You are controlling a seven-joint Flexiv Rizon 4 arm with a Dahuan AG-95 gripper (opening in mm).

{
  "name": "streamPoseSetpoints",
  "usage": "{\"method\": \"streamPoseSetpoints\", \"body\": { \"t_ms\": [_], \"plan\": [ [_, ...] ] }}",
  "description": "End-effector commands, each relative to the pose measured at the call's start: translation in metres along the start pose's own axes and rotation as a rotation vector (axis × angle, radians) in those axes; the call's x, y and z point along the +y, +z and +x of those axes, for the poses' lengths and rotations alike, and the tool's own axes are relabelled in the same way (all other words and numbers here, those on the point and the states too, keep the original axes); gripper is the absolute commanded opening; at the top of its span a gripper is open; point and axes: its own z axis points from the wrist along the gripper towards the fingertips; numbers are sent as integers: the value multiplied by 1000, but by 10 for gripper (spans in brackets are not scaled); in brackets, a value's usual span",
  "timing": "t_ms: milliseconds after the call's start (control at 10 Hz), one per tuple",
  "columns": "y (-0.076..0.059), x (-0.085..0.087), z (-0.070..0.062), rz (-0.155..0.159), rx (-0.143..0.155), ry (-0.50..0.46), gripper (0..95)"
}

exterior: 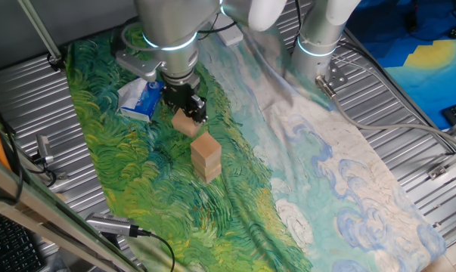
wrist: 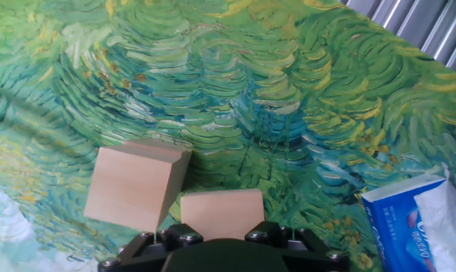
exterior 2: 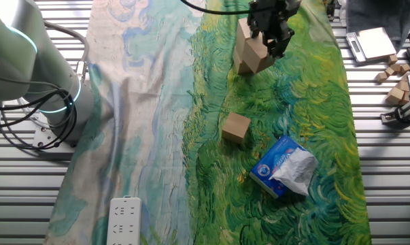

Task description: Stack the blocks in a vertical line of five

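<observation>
Tan wooden block (wrist: 216, 213) in hand (wrist: 216, 240)

held block (exterior: 185, 122) beside stack (exterior: 206, 157), packet (exterior: 141, 100) behind

Silver-grey rounded arm segments, glowing cyan joint rings, black tool (exterior: 193, 106), black cables

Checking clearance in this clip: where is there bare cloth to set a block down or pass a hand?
Free: the pale blue cloth half, running from the power strip past the stack. Crowded: the green run of stack, gripper with held block, lone block, packet.
</observation>
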Motion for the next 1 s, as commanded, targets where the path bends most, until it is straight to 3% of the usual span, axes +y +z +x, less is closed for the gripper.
{"method": "streamPoseSetpoints", "body": {
  "t_ms": [100, 200, 400, 600, 900, 1000],
  "plan": [
    [-1, 0, -1, -11, -2, -4, 0],
    [-1, 0, -1, -12, -2, -4, 0],
    [-35, 4, -1, -12, 16, -23, 0],
    [-55, 8, 2, -19, 15, -26, 0],
    [-67, 18, 0, -42, 34, 31, 0],
    [-70, 22, -4, -68, 36, 87, 0]
  ]
}}
